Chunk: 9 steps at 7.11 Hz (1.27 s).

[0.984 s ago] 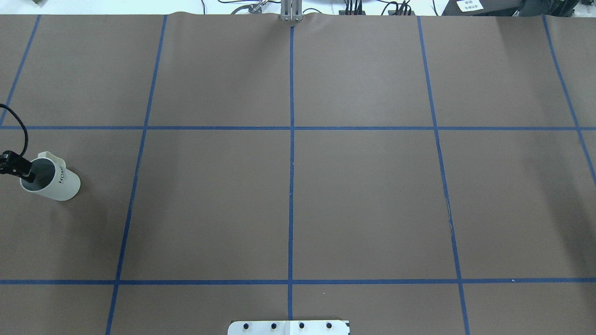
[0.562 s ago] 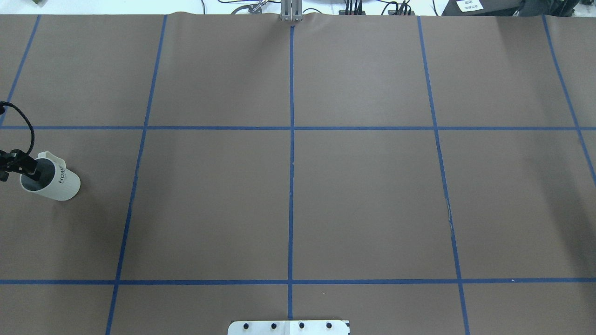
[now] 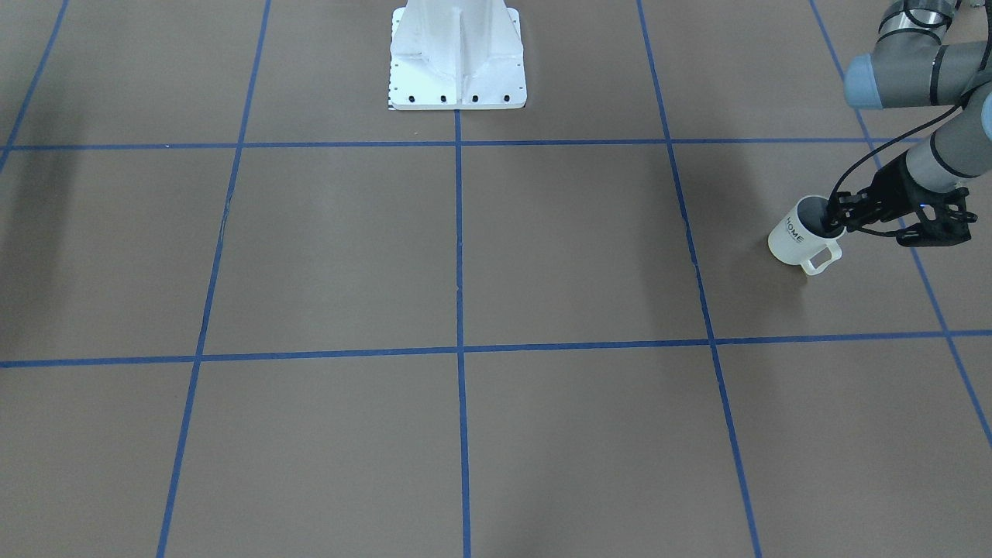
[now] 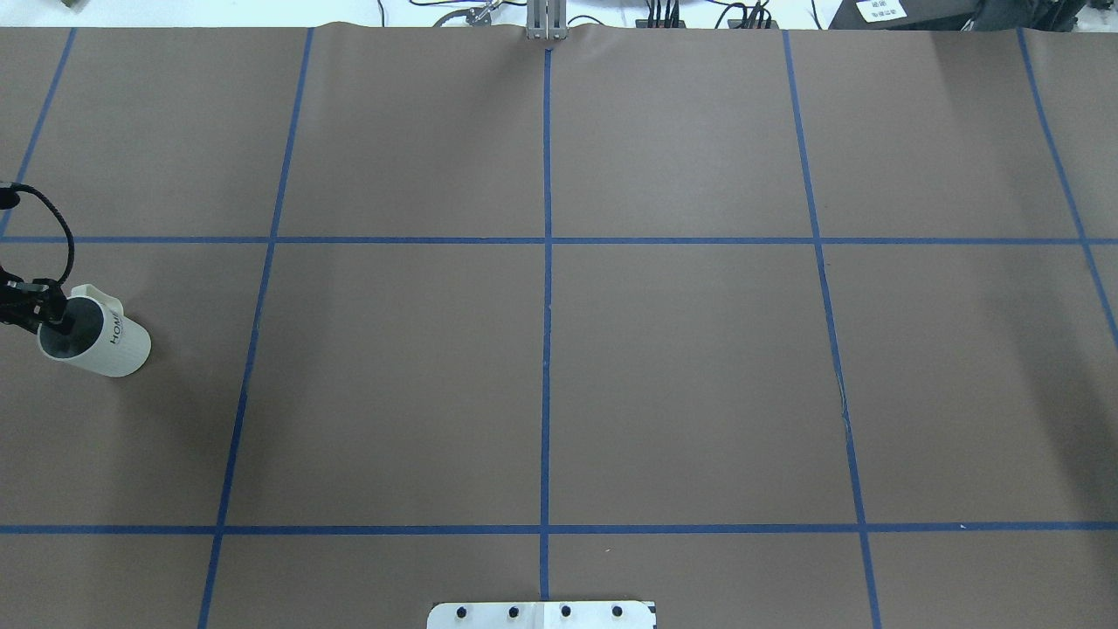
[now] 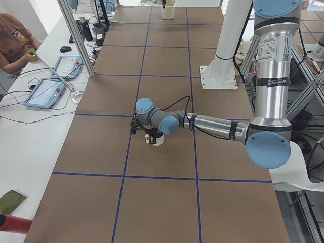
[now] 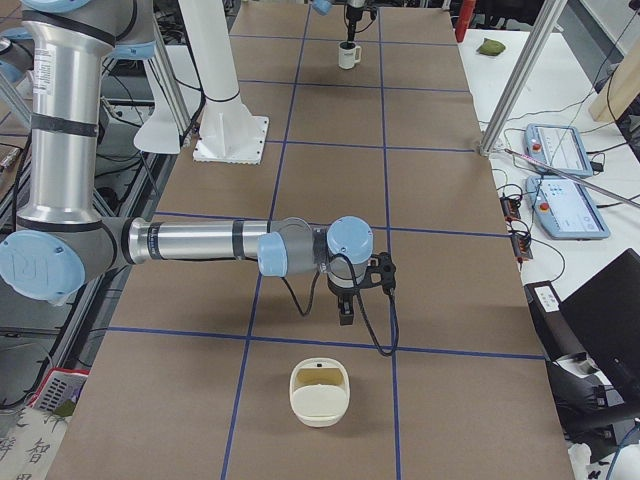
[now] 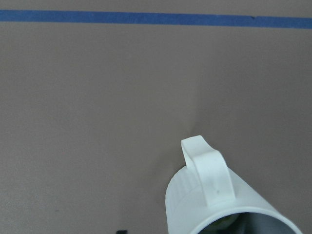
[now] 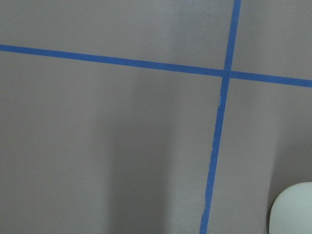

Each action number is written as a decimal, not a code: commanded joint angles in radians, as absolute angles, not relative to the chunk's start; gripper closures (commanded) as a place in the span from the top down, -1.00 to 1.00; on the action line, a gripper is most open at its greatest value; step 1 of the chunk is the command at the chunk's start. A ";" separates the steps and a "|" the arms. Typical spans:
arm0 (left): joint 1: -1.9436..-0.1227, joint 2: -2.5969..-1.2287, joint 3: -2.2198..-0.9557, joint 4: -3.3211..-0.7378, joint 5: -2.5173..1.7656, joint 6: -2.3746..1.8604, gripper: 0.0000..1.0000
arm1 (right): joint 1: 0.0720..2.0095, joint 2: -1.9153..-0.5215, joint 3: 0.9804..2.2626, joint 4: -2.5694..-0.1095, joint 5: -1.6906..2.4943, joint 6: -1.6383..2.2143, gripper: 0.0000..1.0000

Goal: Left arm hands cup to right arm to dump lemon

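Left gripper (image 4: 58, 321) dips a finger into the mouth of the cup (image 4: 118, 346) from 9 o'clock; whether it pinches the wall, I cannot tell. That cup stands at the table's (image 4: 664, 367) 9 o'clock edge. Right gripper (image 6: 345, 310) hangs above the cloth, its grip unreadable.

My left gripper (image 4: 51, 316) has crept a little toward 2 o'clock in the overhead view. Its tip now sits at the 10 o'clock edge of the cup's (image 4: 109, 345) mouth, no longer lower across it. My black cable (image 4: 68, 252) has bowed farther toward 3 o'clock, into a taller loop.
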<state>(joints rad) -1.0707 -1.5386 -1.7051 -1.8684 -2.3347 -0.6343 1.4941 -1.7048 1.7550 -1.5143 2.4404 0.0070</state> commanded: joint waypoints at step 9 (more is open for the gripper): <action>-1.062 -1.927 -1.898 -1.381 -2.333 -0.914 -1.00 | 1.384 -1.644 1.764 -1.121 2.536 0.031 0.88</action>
